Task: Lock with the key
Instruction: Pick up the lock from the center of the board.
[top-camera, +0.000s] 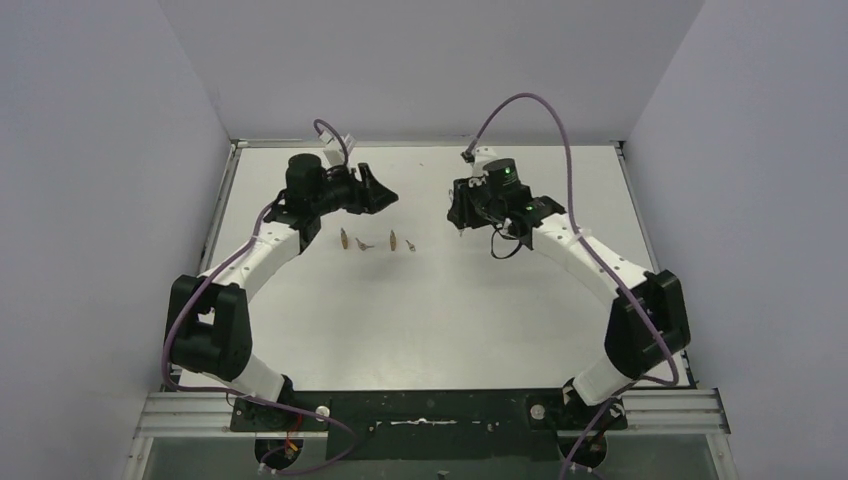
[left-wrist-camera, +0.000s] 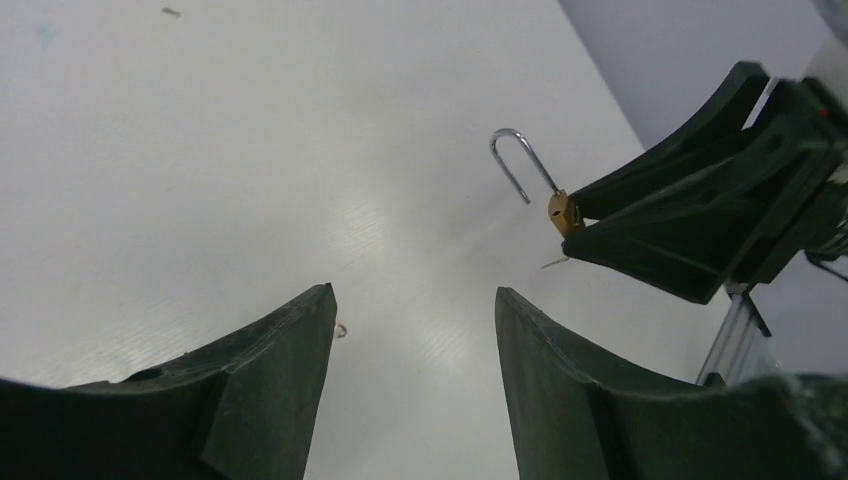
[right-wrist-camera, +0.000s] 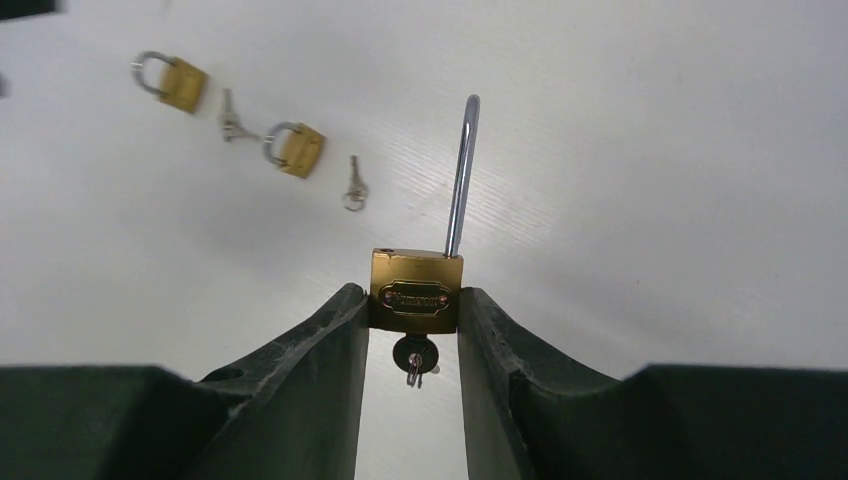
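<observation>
My right gripper (right-wrist-camera: 410, 293) is shut on the sides of a brass padlock (right-wrist-camera: 417, 290) and holds it above the white table. The padlock's long steel shackle (right-wrist-camera: 461, 175) stands raised out of the body, its short end free. A key (right-wrist-camera: 414, 357) sits in the keyhole on the underside, between my fingers. In the left wrist view the same padlock (left-wrist-camera: 562, 211) shows at the tip of the right gripper (left-wrist-camera: 700, 220). My left gripper (left-wrist-camera: 414, 292) is open and empty, pointed toward it with a gap between. From above, the left gripper (top-camera: 385, 195) and right gripper (top-camera: 458, 215) face each other.
Two more brass padlocks (right-wrist-camera: 180, 82) (right-wrist-camera: 296, 148) lie on the table, each with a loose key (right-wrist-camera: 232, 118) (right-wrist-camera: 355, 185) beside it. From above this row (top-camera: 375, 242) lies just in front of the left gripper. White walls enclose the table on three sides.
</observation>
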